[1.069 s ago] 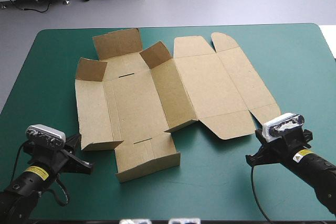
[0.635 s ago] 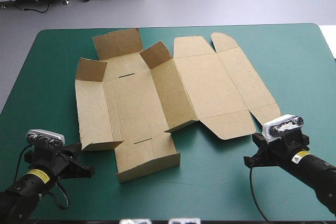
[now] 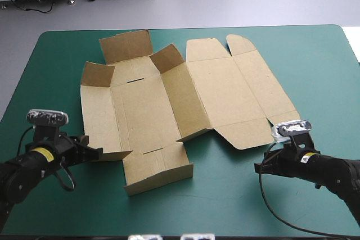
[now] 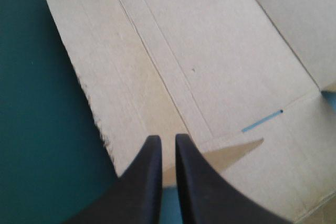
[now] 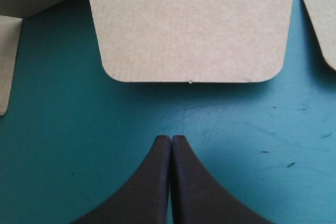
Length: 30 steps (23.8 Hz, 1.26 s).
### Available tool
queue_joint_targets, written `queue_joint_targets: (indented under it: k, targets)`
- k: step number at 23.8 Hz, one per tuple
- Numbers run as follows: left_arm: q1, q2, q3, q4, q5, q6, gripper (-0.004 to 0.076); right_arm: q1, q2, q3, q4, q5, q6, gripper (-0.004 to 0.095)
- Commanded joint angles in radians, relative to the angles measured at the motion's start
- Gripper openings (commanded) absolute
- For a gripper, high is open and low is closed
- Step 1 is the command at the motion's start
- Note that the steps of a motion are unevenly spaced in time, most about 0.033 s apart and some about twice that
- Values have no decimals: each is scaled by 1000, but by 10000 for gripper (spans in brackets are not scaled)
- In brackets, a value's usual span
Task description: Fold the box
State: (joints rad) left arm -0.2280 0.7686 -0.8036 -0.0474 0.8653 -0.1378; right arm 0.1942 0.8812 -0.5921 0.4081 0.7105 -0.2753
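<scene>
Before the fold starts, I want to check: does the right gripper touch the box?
Apart. The right wrist view shows bare teal-green cover between the right gripper and the rounded flap of the box.

The box [image 4: 210,51] runs past both wrist views' edges. Whether the left claw [image 4: 168,138] touches it is unclear.

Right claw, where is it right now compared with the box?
In the right wrist view the right claw is shut over the teal-green cover, just short of the rounded flap of the box, not touching it.
</scene>
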Motion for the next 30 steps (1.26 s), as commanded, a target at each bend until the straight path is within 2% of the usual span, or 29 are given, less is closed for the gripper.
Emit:
queue_joint_targets:
  k: [1,5,7,12,14,17,19,27,30]
  targets:
    - [-4,107,-138,-10,-64,-9,207,-2,30,-86,18,-2,-4,-4]
    - [-3,237,-180,-86,-29,-1,438,-2,32,-134,18,5,-4,-4]
    - [26,284,-180,-131,-18,9,488,-2,32,-141,18,11,-4,-4]
    - [195,313,-180,-333,0,188,488,-2,32,-141,15,25,-7,-6]
    - [353,316,-180,-452,86,327,489,-2,32,-141,15,25,-7,-6]
    - [531,325,-178,-568,200,449,489,-2,32,-141,17,26,-7,-6]
    - [593,329,-171,-630,195,479,489,-2,32,-141,18,26,-8,-6]
    - [634,405,-104,-563,186,496,489,-2,34,-141,26,42,-8,-6]
    - [634,483,-52,-578,146,526,489,-2,34,-141,26,40,-8,-6]
